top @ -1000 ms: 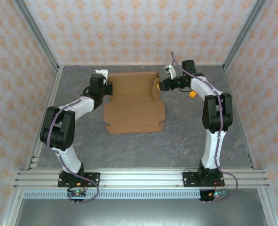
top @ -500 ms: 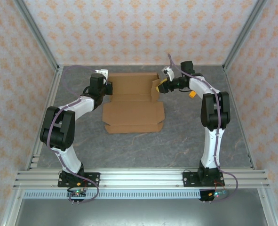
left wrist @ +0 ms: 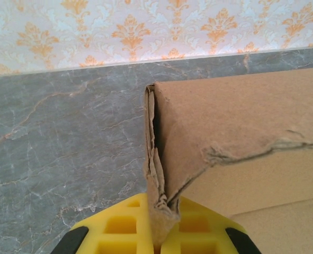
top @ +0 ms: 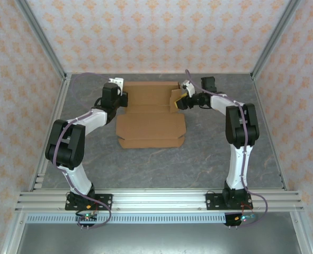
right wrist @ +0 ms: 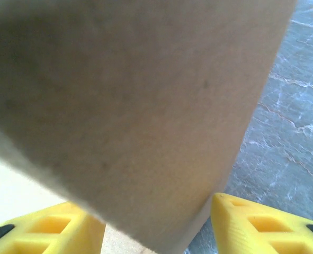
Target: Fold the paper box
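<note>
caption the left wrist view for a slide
Left gripper pinching a crumpled corner of the paper box on the table

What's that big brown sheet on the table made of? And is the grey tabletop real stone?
The paper box looks like plain brown corrugated cardboard, matte and uncoated. In the left wrist view, its edge is torn, fibrous and layered. The table is grey with pale marble-like veins and a dull, smooth finish. It could be stone or a printed laminate; the look alone doesn't settle it.
</note>
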